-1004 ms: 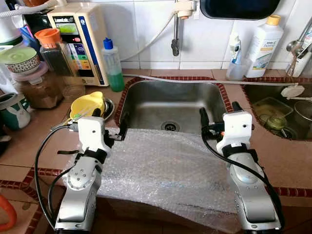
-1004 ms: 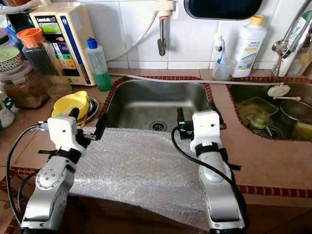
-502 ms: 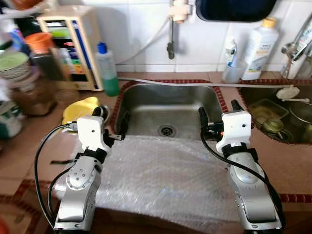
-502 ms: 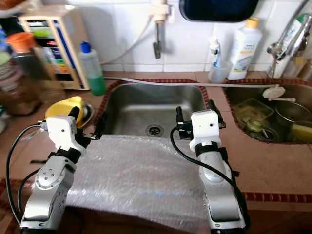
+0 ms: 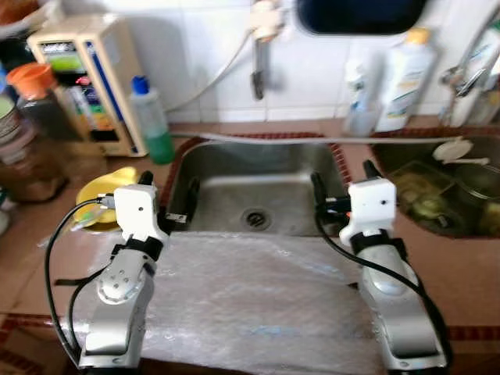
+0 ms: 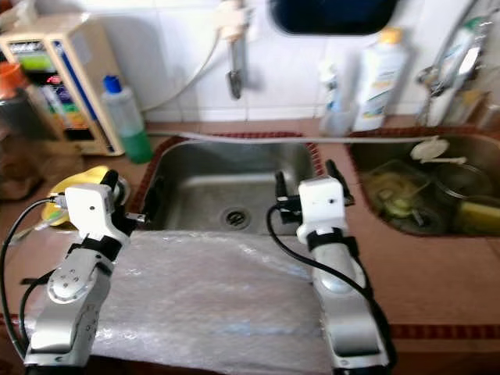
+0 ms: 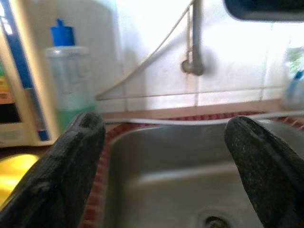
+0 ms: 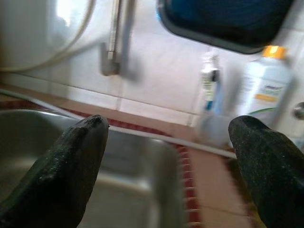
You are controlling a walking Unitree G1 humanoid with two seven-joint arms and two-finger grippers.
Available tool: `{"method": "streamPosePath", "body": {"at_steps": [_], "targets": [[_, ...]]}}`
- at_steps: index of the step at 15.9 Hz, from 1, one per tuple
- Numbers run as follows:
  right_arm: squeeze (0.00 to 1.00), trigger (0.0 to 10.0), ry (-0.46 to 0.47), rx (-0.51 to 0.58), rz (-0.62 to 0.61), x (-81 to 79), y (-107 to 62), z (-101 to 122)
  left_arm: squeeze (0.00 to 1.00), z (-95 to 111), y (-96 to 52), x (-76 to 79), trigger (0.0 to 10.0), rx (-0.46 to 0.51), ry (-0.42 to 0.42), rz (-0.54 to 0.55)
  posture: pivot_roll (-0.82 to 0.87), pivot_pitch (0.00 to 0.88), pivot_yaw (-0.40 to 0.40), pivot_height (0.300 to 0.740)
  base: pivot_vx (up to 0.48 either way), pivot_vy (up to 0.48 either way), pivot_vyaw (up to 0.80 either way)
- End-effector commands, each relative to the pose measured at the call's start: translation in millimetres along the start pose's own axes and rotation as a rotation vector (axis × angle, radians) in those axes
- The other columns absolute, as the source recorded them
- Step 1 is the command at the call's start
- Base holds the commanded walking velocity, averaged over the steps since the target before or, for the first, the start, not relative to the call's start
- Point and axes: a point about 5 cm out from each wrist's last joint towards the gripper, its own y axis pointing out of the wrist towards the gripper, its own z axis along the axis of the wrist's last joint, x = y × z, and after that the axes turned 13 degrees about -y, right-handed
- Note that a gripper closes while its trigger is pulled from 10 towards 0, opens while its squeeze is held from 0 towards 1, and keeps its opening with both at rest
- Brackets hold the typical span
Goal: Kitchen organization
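Two grippers, left and right, hovered with fingers spread and empty over the bubble wrap sheet at the sink's near edge, as before, though shifting along with the camera, suggesting no organizing had begun.

Two silver arms are showing at lower left and lower right, each wearing a white wrist block, looping black cables and long black fingers.
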Motion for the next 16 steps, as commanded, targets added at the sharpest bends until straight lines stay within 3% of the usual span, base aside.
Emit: {"method": "streamPosePath", "body": {"at_steps": [1,7,10,12,16], "targets": [[0.00,10.0,0.002,0.016,-0.008,2.1,-0.1,4.1,0.00,1.2,-1.3,-0.5,10.0,-0.005,0.011,-0.002,-0.02,0.003,0.060,0.740,0.000,0.000,0.00],[0.00,10.0,0.000,0.009,-0.002,2.0,-2.3,2.4,0.00,-1.5,-3.5,0.1,10.0,-0.019,0.010,0.005,-0.02,0.011,0.059,0.740,0.082,0.000,0.00],[0.00,10.0,0.040,-0.009,0.037,-4.5,-0.8,3.0,0.00,0.5,-2.7,-3.0,10.0,-0.003,0.046,0.035,-0.02,0.011,0.061,0.740,0.000,0.000,0.00],[0.00,10.0,0.127,-0.024,0.045,-7.0,0.7,3.8,0.00,3.3,-0.3,-7.7,10.0,0.009,0.066,0.064,-0.01,0.010,0.060,0.740,0.000,0.000,0.00],[0.00,10.0,0.128,0.002,0.087,-13.6,2.4,12.1,0.00,15.3,6.0,-25.9,10.0,0.064,0.134,0.189,-0.01,0.010,0.056,0.740,0.000,0.000,0.00]]}}
